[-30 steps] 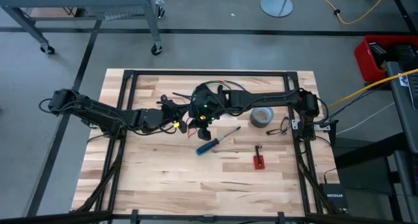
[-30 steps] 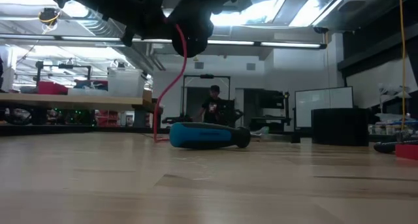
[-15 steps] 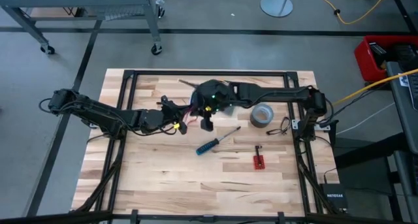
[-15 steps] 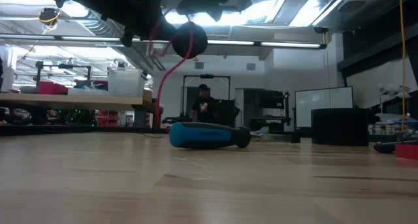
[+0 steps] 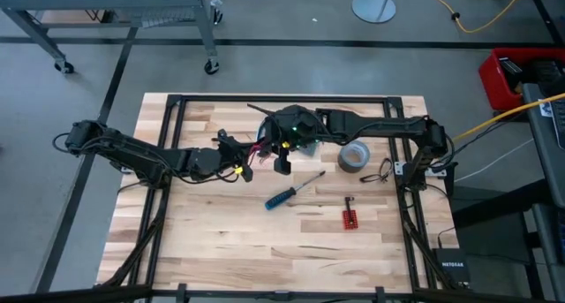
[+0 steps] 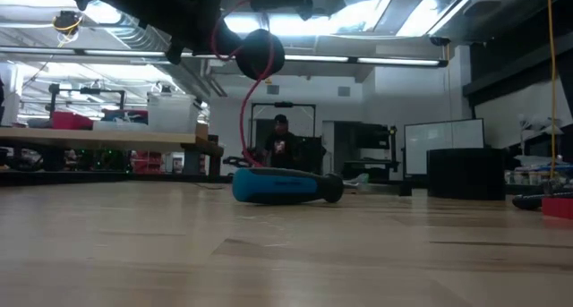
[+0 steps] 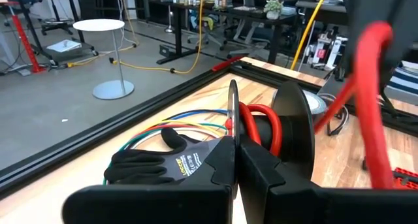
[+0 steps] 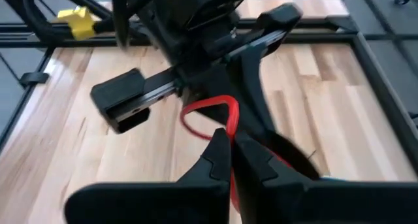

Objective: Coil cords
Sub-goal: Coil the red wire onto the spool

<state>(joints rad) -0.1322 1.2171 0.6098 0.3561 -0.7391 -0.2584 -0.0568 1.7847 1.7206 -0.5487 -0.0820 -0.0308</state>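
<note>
Both arms meeting over the middle of the worktop [image 5: 212,241], red cord [image 6: 243,119] strung between them.

Left gripper [image 5: 244,166] clamped shut on a black spool [image 7: 287,129] with red cord wound on it; right gripper [image 5: 281,164] pinched shut on the cord, held above the wood. Grey tape roll [image 5: 353,156] beside the right arm. Blue screwdriver [image 5: 284,195] lying just below the grippers, blocking the cord's lower end in the low view. Small red part [image 5: 350,218] hard to make out.
</note>
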